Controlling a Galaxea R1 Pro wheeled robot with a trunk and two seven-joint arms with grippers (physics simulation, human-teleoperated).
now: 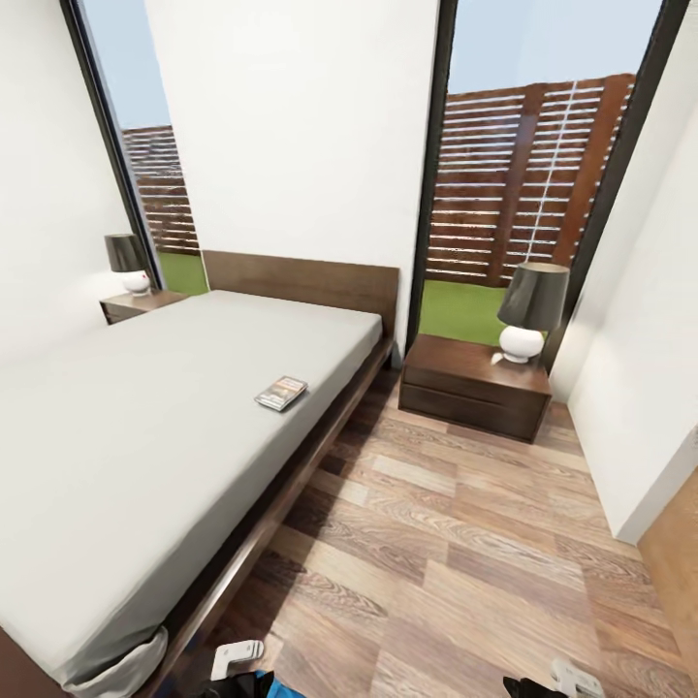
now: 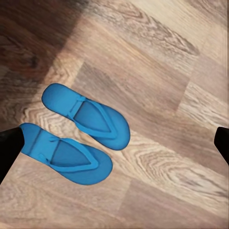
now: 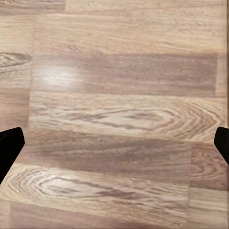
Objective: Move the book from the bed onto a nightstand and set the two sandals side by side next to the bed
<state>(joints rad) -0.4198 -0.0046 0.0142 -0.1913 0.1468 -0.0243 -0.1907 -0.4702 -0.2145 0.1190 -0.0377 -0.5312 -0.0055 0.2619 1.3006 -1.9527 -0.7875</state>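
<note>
**Sandals paired on the floor, book still waiting on the bed**

A thin dark paperback book [image 1: 282, 393] lies flat on the pale grey mattress of the large low bed [image 1: 145, 427], close to the edge that faces the open floor, about midway between headboard and foot, a spot that should be within reach from the aisle. It has not yet gone to a nightstand. The nearer candidate is the reddish-brown wooden nightstand [image 1: 475, 386] standing just beside the bed's head end, below the tall dark-framed window; a black-shaded lamp with a round white base [image 1: 528, 310] takes up its far corner, leaving most of the top bare for the book. A 2nd small nightstand [image 1: 136, 305], also carrying a lamp, sits across the bed against the far wall.

In the left wrist view, 2 bright blue flip-flop sandals [image 2: 83, 131] lie flat on the striped wood-plank floor [image 1: 446, 562], soles down, parallel and just beside each other, toes pointing the same way. That part of the job looks done, though how near they lie to the bed cannot be told from that view. The left gripper [image 2: 114, 145] hangs above them with jaws wide apart, holding nothing. The right gripper [image 3: 114, 150] is likewise spread open and empty over bare planks.
</note>
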